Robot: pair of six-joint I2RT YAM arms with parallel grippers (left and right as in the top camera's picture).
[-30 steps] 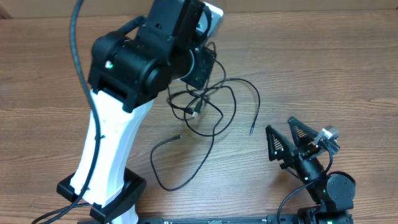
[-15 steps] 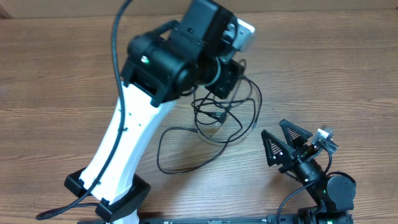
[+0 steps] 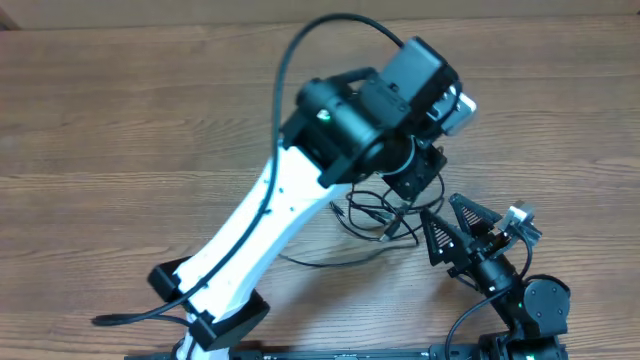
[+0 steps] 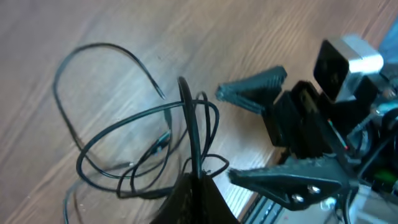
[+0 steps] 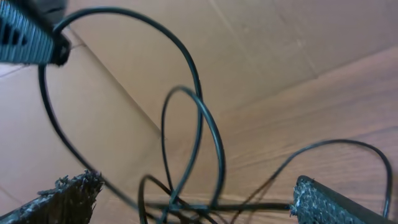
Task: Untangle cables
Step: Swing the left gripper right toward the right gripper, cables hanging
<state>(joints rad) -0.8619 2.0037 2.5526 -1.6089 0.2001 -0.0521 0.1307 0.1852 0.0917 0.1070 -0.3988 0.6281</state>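
The desk [image 3: 120,110] is viewed from directly above by the overhead camera. It is set far enough off that most of the surface and the cables [image 3: 375,212] are taken in. The near edge lies at the bottom of its frame.

The left wrist camera is carried well above the desk. It is faced down along the left fingers [image 4: 193,199], towards the far right corner, and the right fingers [image 4: 298,183] are caught at its right side.

The right wrist camera is held clear of the desk and tilted. It is faced across the desk towards the far edge, out between its own fingers.

The cables and the right fingers are shared by all three views.
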